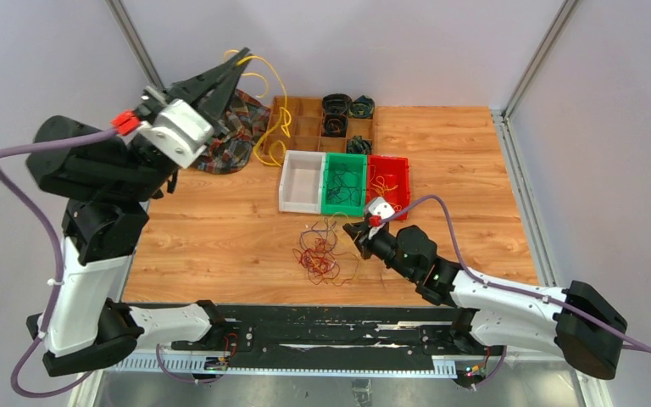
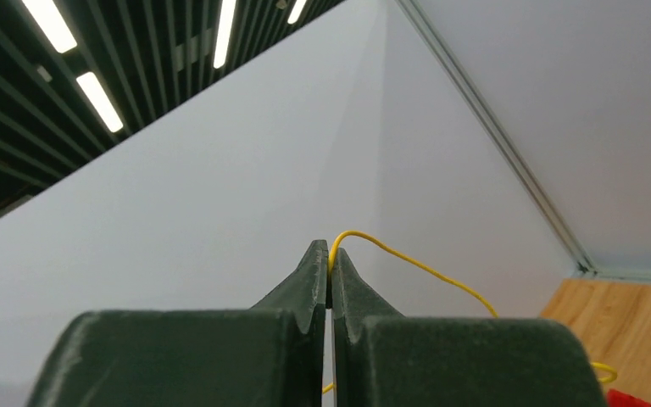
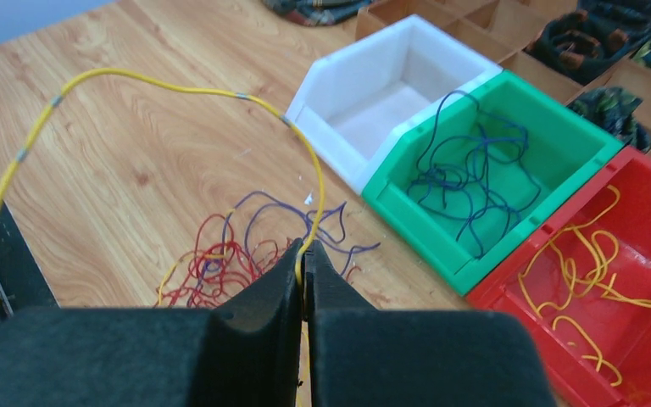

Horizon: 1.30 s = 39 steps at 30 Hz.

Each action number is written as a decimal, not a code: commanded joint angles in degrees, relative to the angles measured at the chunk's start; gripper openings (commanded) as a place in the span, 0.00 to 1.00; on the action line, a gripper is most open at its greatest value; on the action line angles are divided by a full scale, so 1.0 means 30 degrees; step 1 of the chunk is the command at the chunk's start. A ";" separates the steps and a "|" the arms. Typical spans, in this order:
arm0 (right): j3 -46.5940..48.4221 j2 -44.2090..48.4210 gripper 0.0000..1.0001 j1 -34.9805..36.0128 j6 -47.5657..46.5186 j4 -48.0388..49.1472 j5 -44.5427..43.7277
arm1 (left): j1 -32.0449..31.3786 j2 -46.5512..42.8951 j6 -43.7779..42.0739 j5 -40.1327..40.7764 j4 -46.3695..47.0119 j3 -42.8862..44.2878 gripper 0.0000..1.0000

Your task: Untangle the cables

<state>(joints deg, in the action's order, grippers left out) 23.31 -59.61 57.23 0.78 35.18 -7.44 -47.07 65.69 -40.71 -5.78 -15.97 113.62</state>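
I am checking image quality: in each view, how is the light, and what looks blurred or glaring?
Top external: even soft light, table sharp, only faint shadows. Left wrist: left fingers soft, ceiling lamps glare, yellow cable clear. Right wrist: right fingers dark and blurred, tangled cables fairly sharp.

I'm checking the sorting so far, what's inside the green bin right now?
The green bin holds a loose tangle of dark blue wires; no other colour shows. Its near wall covers the front strip of the floor, so anything there is unseen.
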 commanded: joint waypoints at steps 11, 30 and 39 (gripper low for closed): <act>-0.1152 0.3689 0.67 0.0141 0.1752 -0.0106 -0.0605 | -0.0515 0.1866 0.1174 -0.1310 0.0656 -0.3672 0.00; -0.0225 0.8910 0.68 -0.0289 0.5274 -0.8400 -1.7022 | -0.0805 1.1536 0.2530 0.0460 0.2606 -0.2868 0.00; -0.1270 1.1813 0.69 -0.3098 0.7643 -1.0585 -1.6769 | -0.0667 1.5823 0.0791 0.2074 0.3091 -0.1990 0.00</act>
<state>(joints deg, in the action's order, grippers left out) 20.93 -27.16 51.88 18.72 7.97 -55.72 -48.99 110.37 -35.73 -2.66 -10.02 105.14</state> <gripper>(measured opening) 0.687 0.018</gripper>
